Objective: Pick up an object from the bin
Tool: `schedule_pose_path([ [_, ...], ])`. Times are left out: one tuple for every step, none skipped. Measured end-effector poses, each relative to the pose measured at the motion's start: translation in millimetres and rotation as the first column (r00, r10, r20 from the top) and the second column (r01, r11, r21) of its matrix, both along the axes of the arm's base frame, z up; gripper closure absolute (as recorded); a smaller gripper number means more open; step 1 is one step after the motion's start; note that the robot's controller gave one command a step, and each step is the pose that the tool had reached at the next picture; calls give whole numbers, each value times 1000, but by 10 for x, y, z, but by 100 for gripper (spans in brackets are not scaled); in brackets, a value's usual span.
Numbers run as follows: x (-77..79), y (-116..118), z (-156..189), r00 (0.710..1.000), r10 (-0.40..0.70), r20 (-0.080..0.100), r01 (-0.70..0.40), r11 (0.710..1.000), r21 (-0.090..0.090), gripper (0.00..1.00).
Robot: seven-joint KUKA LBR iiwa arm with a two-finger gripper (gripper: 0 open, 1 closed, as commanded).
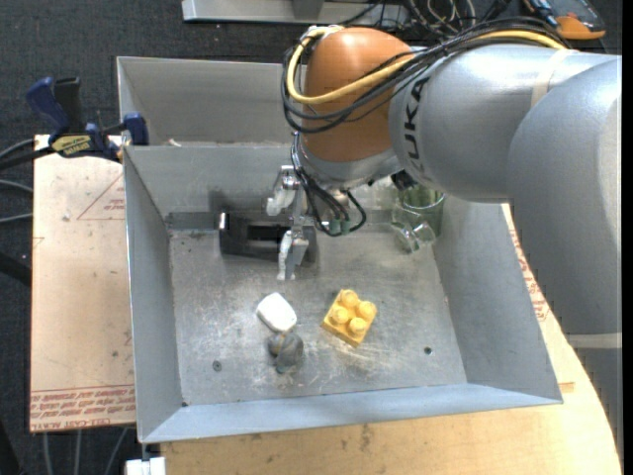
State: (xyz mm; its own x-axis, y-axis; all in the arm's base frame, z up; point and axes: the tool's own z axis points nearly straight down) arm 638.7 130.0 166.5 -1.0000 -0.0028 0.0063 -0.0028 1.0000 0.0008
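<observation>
You've got the fingers (294, 252) spread, one tip on either side of the right end of a black block (247, 237) lying back-left on the bin (148, 295) floor. Can't tell if they actually touch it. The floor's scuffed grey metal, and there's dark flooring outside the bin. There's one each of the rest: a white lump (277, 312), a yellow studded brick (349, 317) and a grey lump (287, 352) nearer the front, plus a clear cup (417, 214) off to the right. The arm (495, 117) has KUKA lettering, partly behind cables.
</observation>
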Motion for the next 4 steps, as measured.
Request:
schedule_pose_path([
  [15, -4, 50, 1000, -2, 7, 2, 1000, 1, 0],
  [48, -8, -97, 998, -59, 15, 59, 998, 3, 0],
  [95, -118, -702, 992, -126, 17, 125, 992, 4, 0],
  [121, -126, -689, 991, -128, 25, 128, 992, 6, 100],
])
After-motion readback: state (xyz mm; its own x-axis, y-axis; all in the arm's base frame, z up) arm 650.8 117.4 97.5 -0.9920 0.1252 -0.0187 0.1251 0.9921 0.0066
